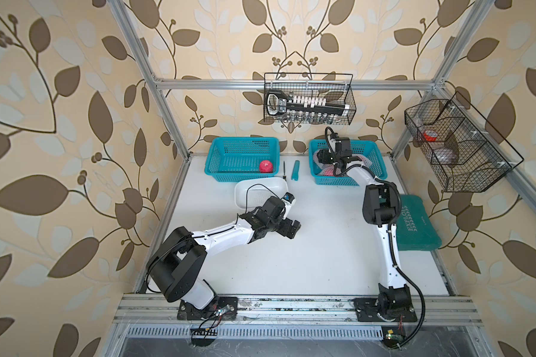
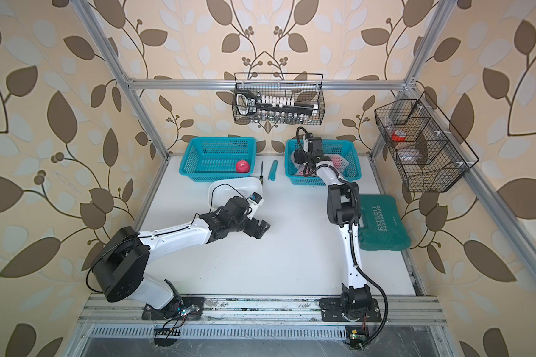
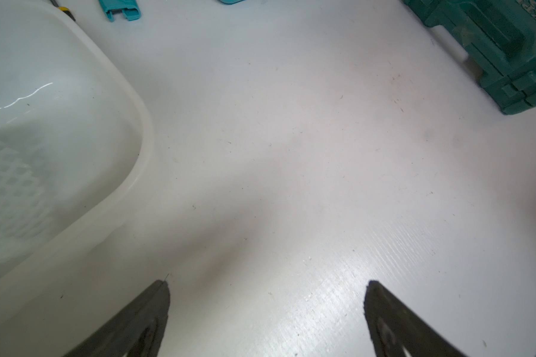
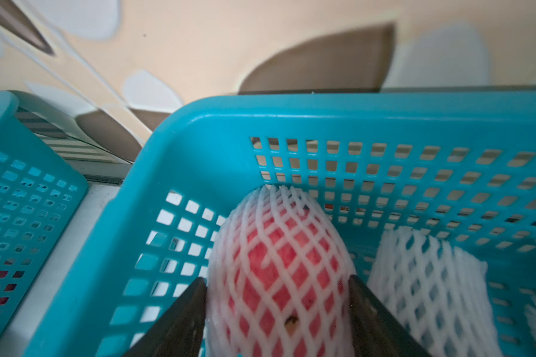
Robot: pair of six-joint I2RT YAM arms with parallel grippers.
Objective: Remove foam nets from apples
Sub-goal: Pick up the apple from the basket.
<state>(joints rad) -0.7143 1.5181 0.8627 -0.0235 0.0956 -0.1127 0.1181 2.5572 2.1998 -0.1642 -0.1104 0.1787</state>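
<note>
Where the right hand point(image 4: 277, 278) sits, low inside a teal basket point(image 4: 291, 117) on its own side, its two fingers point(image 4: 180, 315) lie against the foam on either side of a netted apple point(image 4: 279, 247) — a grasp across the girth by the look of it, though how firm cannot be told. Long axis of the foam net point(image 4: 287, 201) runs straight out from the hand toward the basket's far wall, tapered end furthest away and close to the perforations; red skin shows through the diamonds. Just beside it lies a second foam net point(image 4: 427, 278), roughly parallel, contents unclear. Left hand point(image 3: 266, 286) is released, fingers spread wide with nothing between them, hovering over bare tabletop point(image 3: 307, 154) next to the white tub point(image 3: 144, 129) — well apart from that basket. One bare apple point(image 1: 266, 166) lies in the other teal basket point(image 1: 242, 145). Judgement: right arm is nearer by far; the net should slide off along its axis, so the apple likely needs lifting clear, far end turned toward the left hand.
</note>
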